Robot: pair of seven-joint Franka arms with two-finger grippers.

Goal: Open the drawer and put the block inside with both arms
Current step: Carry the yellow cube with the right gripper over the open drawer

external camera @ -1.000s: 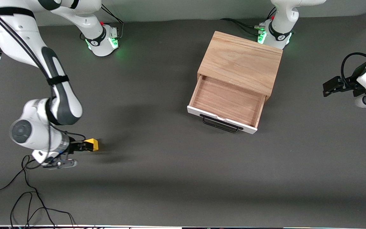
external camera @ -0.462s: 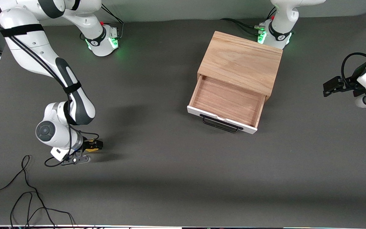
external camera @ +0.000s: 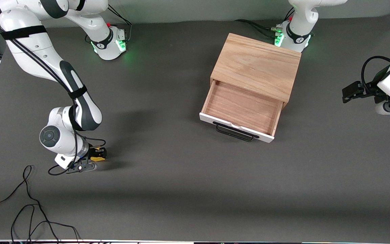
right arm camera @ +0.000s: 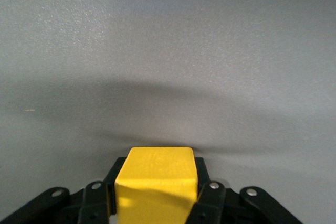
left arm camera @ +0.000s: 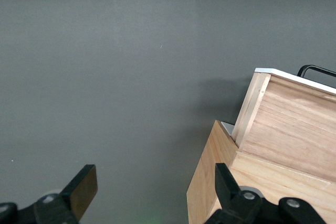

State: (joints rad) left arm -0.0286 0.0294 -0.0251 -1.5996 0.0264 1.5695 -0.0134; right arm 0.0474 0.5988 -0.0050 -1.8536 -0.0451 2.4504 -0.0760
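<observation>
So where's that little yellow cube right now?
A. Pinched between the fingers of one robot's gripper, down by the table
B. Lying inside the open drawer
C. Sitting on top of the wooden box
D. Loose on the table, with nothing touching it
A. The block sits clamped in the right gripper low at the right arm's end of the table, while the open drawer shows only bare wood inside.

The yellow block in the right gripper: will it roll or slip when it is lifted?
The block is a flat-faced cube, so it probably will not roll. The right gripper is shut on two of its sides, so a slip seems unlikely. It looks rigid and probably light.
</observation>
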